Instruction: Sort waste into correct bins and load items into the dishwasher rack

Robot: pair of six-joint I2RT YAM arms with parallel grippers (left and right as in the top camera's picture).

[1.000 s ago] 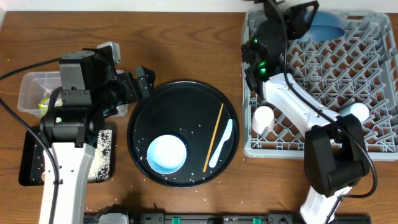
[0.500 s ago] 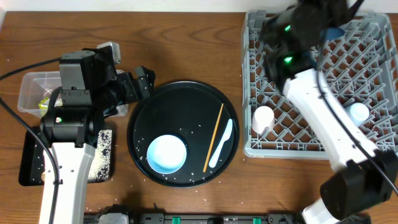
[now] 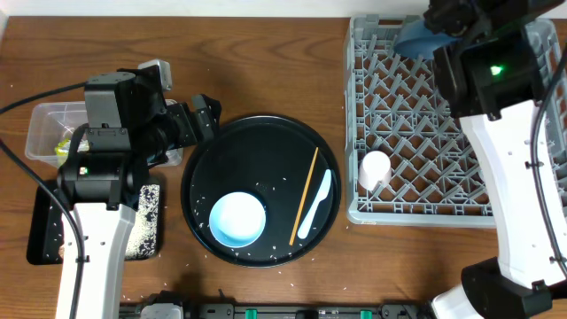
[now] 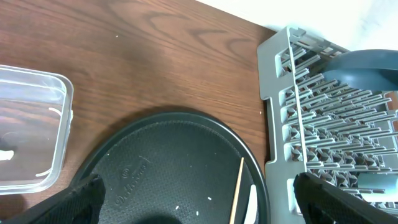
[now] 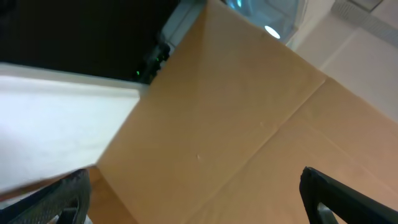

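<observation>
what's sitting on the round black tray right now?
Pale blue bowl, wooden chopstick, pale spoon and scattered white grains. Whatever lies under the bowl is hidden.

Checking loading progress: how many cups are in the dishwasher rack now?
2: a small pale cup in the lower-left part of the dishwasher rack, overhead view, and another on the right side. The right arm covers part of the rack, so the second cup is hidden in that view.

Grey dishwasher rack (image 3: 399,115) on right of surface. Dark blue bowl (image 3: 415,40) stands tilted at its far edge; small pale cup (image 3: 376,167) lies near-left inside. Pale blue bowl (image 3: 237,219), wooden chopstick (image 3: 306,193) and pale spoon (image 3: 316,204) rest on round black tray (image 3: 257,142). Clear tub (image 3: 40,124) holds yellow-green wrapper (image 3: 64,146); flat black tray (image 3: 40,235) holds rice (image 3: 146,221).
</observation>
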